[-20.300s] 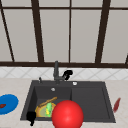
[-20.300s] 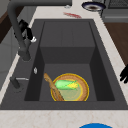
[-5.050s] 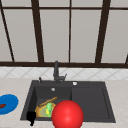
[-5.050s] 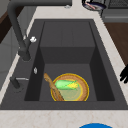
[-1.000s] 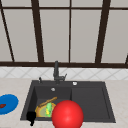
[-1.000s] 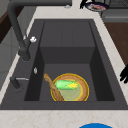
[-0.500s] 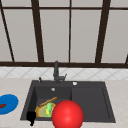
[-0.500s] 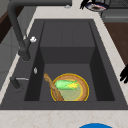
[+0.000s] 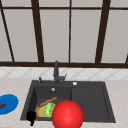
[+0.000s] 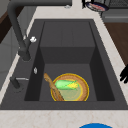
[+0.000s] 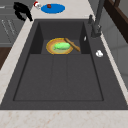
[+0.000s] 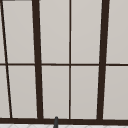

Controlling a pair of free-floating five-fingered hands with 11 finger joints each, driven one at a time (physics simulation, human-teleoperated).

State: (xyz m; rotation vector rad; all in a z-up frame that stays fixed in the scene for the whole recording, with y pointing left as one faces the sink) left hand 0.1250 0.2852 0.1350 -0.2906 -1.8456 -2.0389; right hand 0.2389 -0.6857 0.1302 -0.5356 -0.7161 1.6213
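My left hand [image 9: 31, 117] hangs at the sink's front left corner, open and holding nothing. It appears in the right side view as the hand [image 11: 22, 10] above the counter edge, and in the left side view as the hand [image 10: 124, 74]. Nearest to it is a yellow bowl [image 9: 40, 111] in the dark sink basin [image 10: 67, 55]. The bowl holds a green and yellow corn cob [image 10: 66, 85], and a wooden spoon [image 10: 51, 86] leans on its rim. A black shape [image 10: 83, 3], possibly my right hand, touches a dark plate [image 10: 96, 6] at the far end.
The faucet [image 9: 56, 71] stands behind the basin, its spout reaching over the sink. A blue plate [image 9: 8, 103] with a small red item lies on the left counter. A big red ball [image 9: 67, 115] overlaps the sink's front edge. The drainboard [image 9: 90, 100] lies right of the basin.
Nothing has moved in the last second. About 20 s ago a hand was at the faucet; it has left, and the dark plate at the far end has shifted.
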